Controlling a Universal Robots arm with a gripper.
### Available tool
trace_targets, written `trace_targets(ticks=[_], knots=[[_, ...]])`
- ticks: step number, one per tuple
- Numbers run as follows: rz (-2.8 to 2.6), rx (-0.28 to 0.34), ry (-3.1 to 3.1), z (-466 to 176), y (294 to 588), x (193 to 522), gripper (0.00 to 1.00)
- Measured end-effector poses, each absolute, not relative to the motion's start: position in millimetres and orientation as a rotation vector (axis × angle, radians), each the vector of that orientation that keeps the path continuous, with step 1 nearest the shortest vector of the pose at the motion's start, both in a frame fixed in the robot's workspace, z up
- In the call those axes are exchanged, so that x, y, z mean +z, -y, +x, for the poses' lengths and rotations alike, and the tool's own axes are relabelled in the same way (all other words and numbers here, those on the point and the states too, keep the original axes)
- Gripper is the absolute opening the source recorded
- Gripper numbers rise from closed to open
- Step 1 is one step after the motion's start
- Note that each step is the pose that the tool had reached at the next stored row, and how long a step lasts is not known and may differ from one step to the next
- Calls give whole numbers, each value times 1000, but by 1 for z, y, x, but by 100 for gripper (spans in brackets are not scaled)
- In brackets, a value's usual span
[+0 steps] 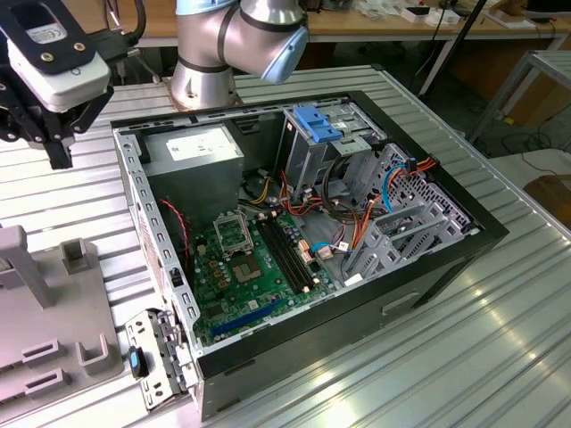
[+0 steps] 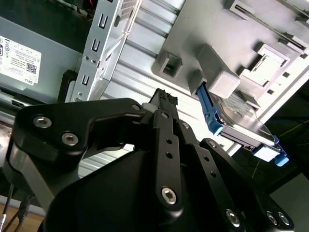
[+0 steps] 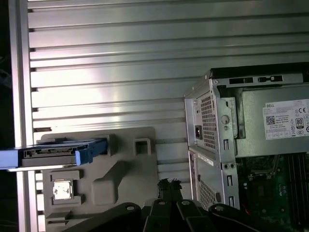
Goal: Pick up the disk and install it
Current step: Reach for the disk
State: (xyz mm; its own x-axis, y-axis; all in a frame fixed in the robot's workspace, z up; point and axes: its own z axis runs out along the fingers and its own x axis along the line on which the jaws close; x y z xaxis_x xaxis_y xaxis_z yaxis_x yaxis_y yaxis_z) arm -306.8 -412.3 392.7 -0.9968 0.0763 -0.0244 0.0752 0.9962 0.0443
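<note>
Dark grey hard disk (image 2: 244,121) in blue plastic carrier, slotted in grey holder (image 2: 203,29); fingers (image 2: 164,99) narrow, empty. Risk: carrier snagging slot.

Disk (image 2: 241,123) — flat dark-grey drive w/ a silvery face, bright blue carrier rail along its edges. It stands on edge, a bit tilted, slotted into a grey holder (image 3: 120,179) on the table (image 3: 120,72). It sits past the tip of the tool (image 2: 164,99) and off to one side — apart from it, not gripped or touched.
</note>
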Motion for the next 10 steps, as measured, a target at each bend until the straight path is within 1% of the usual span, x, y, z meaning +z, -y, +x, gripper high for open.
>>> trace_targets(ticks=[10], knots=[[118, 68, -3113, -335, 411, 393, 11]])
